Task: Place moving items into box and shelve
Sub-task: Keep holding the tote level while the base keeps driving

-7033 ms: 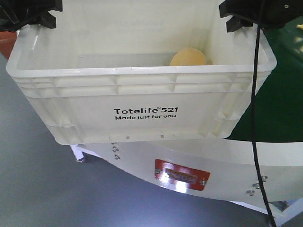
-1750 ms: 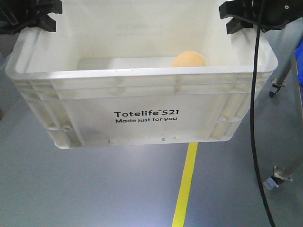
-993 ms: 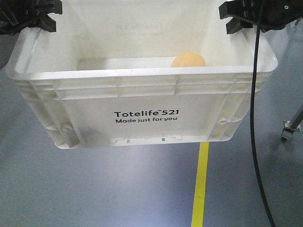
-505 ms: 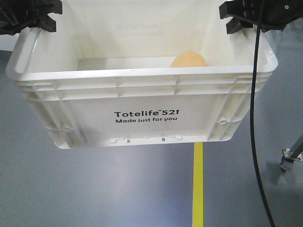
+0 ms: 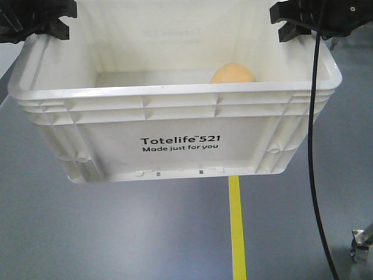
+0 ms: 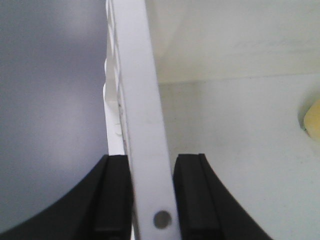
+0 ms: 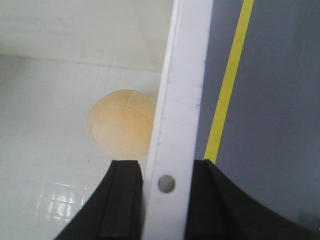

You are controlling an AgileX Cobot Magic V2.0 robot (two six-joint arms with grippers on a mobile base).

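White plastic, and all of it off the ground: the box (image 5: pixel 175 140) hangs over bare grey floor (image 5: pixel 116 233), where seven seconds back a white desk with a green top lay beneath it. The yellow line (image 5: pixel 236 227) under the box has slid sideways from one glance to the next, so I take it the robot is rolling along with its load. The filling looks done or nearly so, and the shelf is what's left.

The orange ball (image 5: pixel 232 73) sits inside the box a little short of the far wall, toward the right end, the same spot as before. I cannot see a second ball from here.

The left gripper (image 6: pixel 150 197) is closed down to the thickness of the box's left rim, one black finger outside the wall and one inside, both pressed on it. The right gripper (image 7: pixel 165 197) pinches the box's right rim the same way, with the ball just inside of it.
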